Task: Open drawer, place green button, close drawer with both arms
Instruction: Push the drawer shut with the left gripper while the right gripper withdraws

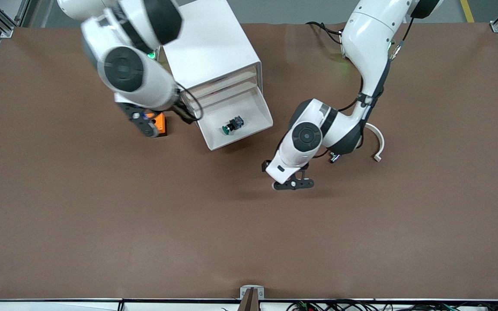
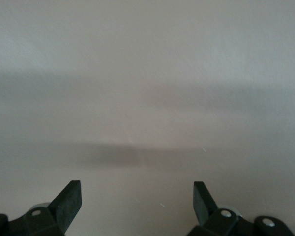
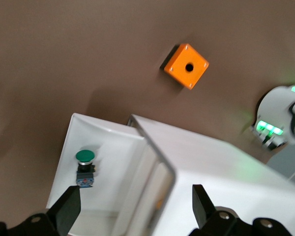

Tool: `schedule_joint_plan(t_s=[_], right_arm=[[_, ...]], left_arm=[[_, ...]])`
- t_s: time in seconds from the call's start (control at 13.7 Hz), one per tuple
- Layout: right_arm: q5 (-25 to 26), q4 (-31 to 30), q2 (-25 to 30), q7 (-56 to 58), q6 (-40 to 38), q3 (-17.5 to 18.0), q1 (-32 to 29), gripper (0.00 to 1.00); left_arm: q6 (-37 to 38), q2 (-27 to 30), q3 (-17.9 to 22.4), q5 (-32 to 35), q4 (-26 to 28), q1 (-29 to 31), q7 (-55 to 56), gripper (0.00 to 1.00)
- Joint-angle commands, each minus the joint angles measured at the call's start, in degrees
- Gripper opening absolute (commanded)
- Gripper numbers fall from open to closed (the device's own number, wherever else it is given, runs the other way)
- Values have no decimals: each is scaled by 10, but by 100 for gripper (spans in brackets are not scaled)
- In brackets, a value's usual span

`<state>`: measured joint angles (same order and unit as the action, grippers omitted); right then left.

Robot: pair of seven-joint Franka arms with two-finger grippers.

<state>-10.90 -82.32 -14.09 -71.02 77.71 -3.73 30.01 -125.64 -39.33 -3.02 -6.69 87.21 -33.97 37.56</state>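
The white cabinet (image 1: pixel 210 47) stands at the robots' side of the table, and its lowest drawer (image 1: pixel 214 140) is pulled out. The green-capped button (image 1: pixel 231 125) lies on its side in the drawer. The right wrist view also shows the drawer (image 3: pixel 69 162) and the button (image 3: pixel 84 164). My right gripper (image 1: pixel 143 123) is open and empty, up over the cabinet's front edge (image 3: pixel 137 206). My left gripper (image 1: pixel 294 184) is open and empty over the table near the drawer's front. Its wrist view (image 2: pixel 137 201) shows only a plain pale surface.
An orange box with a hole (image 1: pixel 160 123) sits on the table beside the cabinet, toward the right arm's end, and shows in the right wrist view (image 3: pixel 186 66). A curved white piece (image 1: pixel 379 144) and a small part (image 1: pixel 333 158) lie by the left arm.
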Motion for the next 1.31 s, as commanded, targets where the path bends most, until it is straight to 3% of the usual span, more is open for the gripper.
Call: schedule_joint_plan(t_s=[0.0,0.36,0.73,0.95,1.24], right_arm=[[31,-20,49,135,-26,10,-54,100],[65,-44,78,438,-15,10,-183,100],[92,-139,128,645,102,10,-257,100],[100,-193,161,676,153,10,-270,100],[105,-214,179,691,168,10,-279,100]], left_arm=[[0,-15,-1,-16,-1,-36,55,100],[3,-28,-1,-53,0,-90,95,100],[24,-27,-2,-60,1,-146,185,100],[29,-26,-23,-106,10,-159,212,100],[33,-22,-53,-117,23,-159,228,100]])
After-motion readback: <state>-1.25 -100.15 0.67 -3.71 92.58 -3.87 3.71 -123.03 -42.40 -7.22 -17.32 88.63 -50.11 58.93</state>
